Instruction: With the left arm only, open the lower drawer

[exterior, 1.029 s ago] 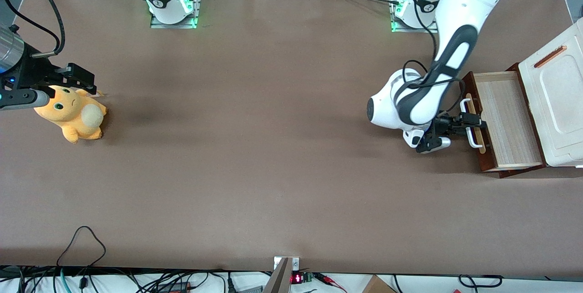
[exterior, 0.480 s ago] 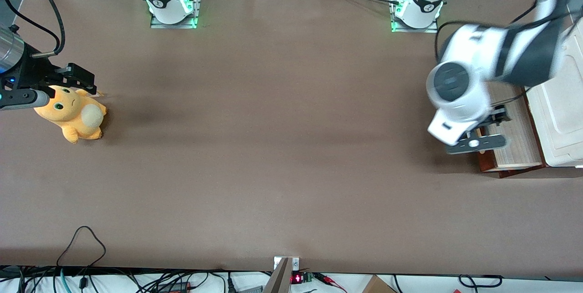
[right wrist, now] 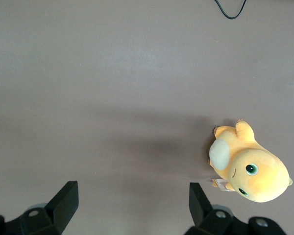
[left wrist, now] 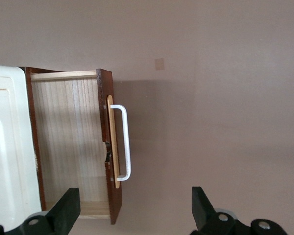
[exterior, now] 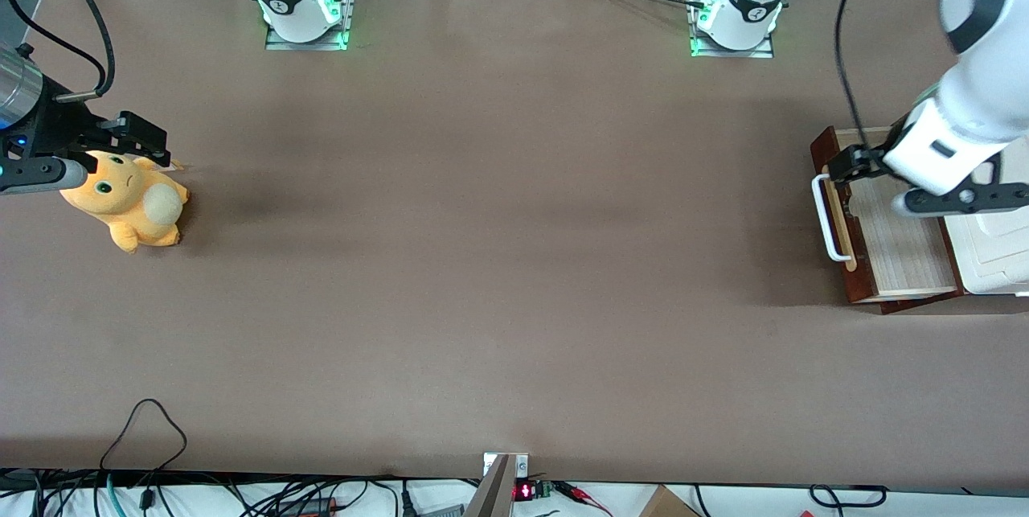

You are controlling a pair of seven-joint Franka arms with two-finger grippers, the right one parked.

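The lower drawer stands pulled out from the white cabinet, with its light plywood inside showing. Its white bar handle sits on the dark reddish-brown front. My left arm hangs above the drawer and the cabinet. Its gripper is raised above the drawer's corner farther from the front camera. In the left wrist view the gripper is open and empty, high over the drawer and its handle, touching neither.
A yellow plush toy lies toward the parked arm's end of the table; it also shows in the right wrist view. A black cable loop lies near the table's front edge. The cabinet top shows in the left wrist view.
One second ago the gripper was at the drawer handle. The arm has since swung up and away toward the cabinet. The drawer stays pulled out.
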